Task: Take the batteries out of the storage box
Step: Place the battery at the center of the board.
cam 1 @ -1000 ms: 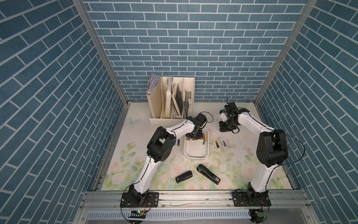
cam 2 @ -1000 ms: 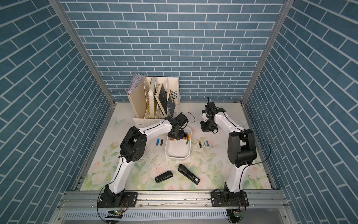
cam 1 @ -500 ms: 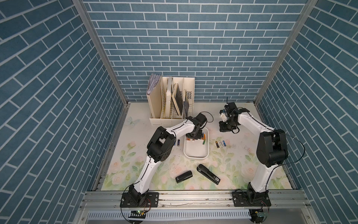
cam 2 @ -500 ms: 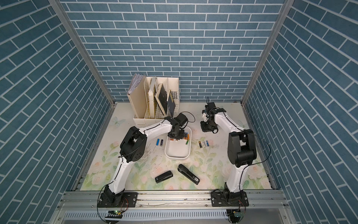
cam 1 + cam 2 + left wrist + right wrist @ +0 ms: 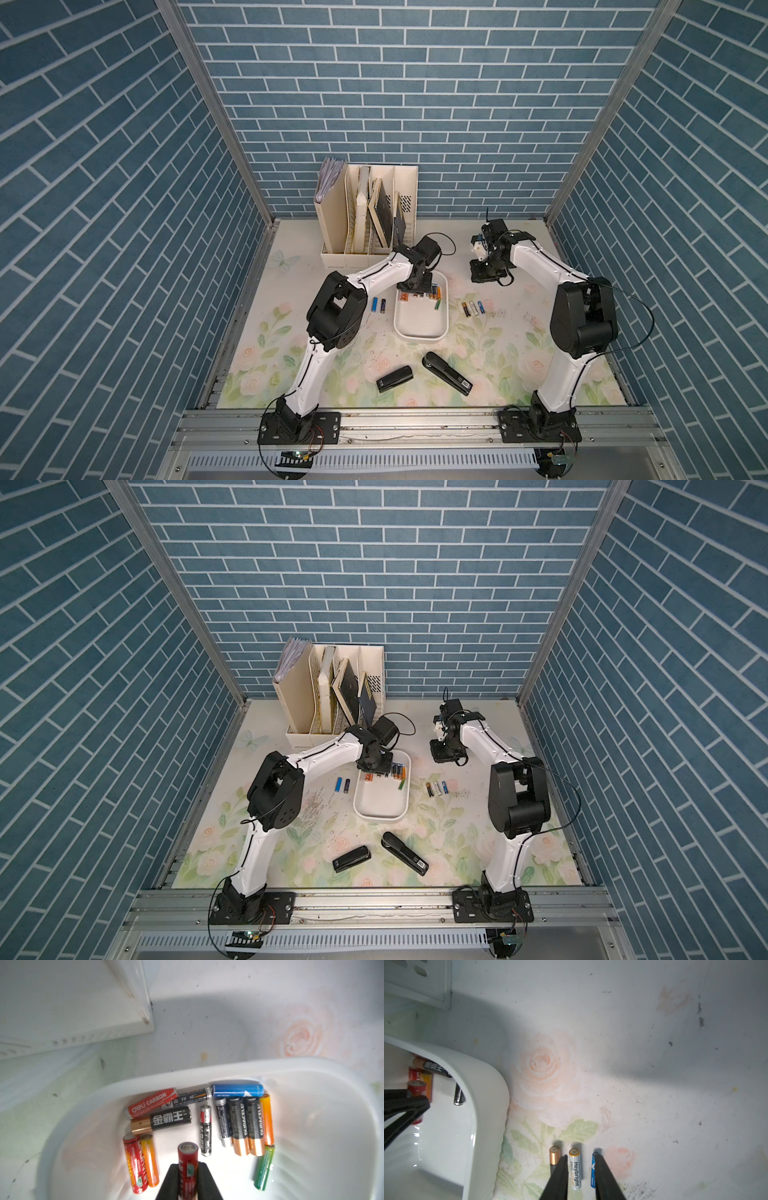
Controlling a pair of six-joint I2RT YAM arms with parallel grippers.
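**Top views.** In both top views the storage box (image 5: pixel 419 336) lies mid-table on the floral mat (image 5: pixel 498 353). The batteries (image 5: pixel 420 296) inside it are grouped at its 12 o'clock end, and the left gripper (image 5: pixel 411 289) is lowered into that end. Two loose cells (image 5: pixel 379 305) lie on the mat at 9 o'clock of the box. Three loose cells (image 5: pixel 437 789) lie at 3 o'clock. The right gripper (image 5: pixel 482 277) is at about 2 o'clock of the box, clear of it.

**Left wrist view.** The left gripper's jaws are clamped on a red battery (image 5: pixel 188 1153) inside the box. The other cells lie on the box floor beyond it.

**Right wrist view.** The right gripper's jaws are apart and hold nothing. A white battery (image 5: pixel 575 1169) lies on the mat and shows in the gap between them. A gold-and-black battery (image 5: pixel 554 1157) and a blue battery (image 5: pixel 593 1167) flank it.
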